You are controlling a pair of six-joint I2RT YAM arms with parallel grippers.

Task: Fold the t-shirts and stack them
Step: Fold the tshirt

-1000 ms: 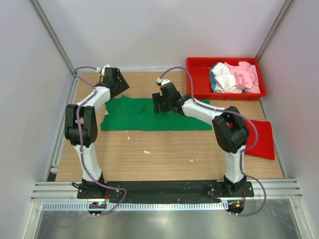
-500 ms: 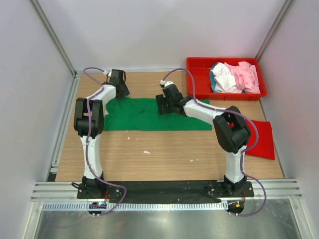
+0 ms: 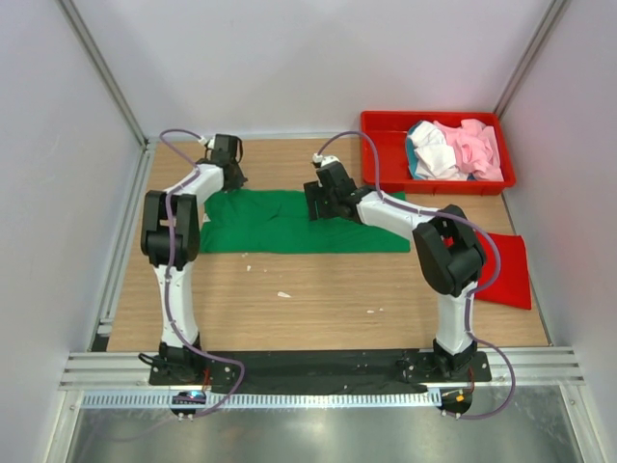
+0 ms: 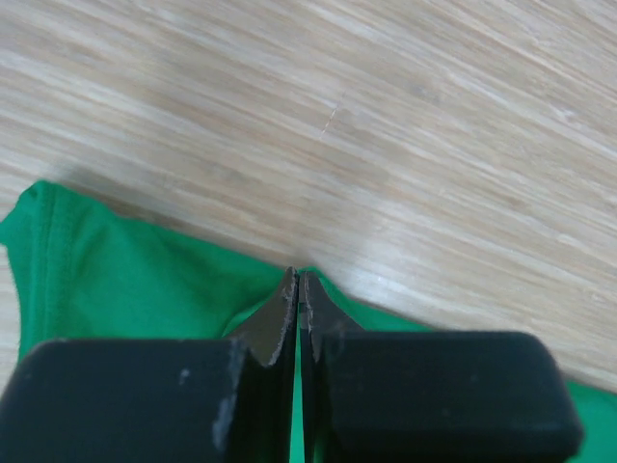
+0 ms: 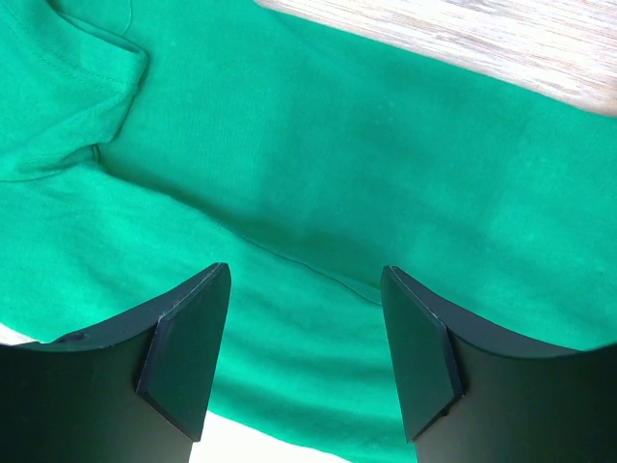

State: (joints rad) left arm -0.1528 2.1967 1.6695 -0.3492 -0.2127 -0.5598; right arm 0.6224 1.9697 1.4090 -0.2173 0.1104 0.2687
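As it lies spread, green t-shirt, lightly creased

Closed left gripper at the edge of the bright green cloth t-shirt — any pinched fabric hidden behind its black fingers, shirt cropped at the wrist view's lower edge

Left gripper at the far edge and right gripper above the middle of a green t-shirt spread on the table
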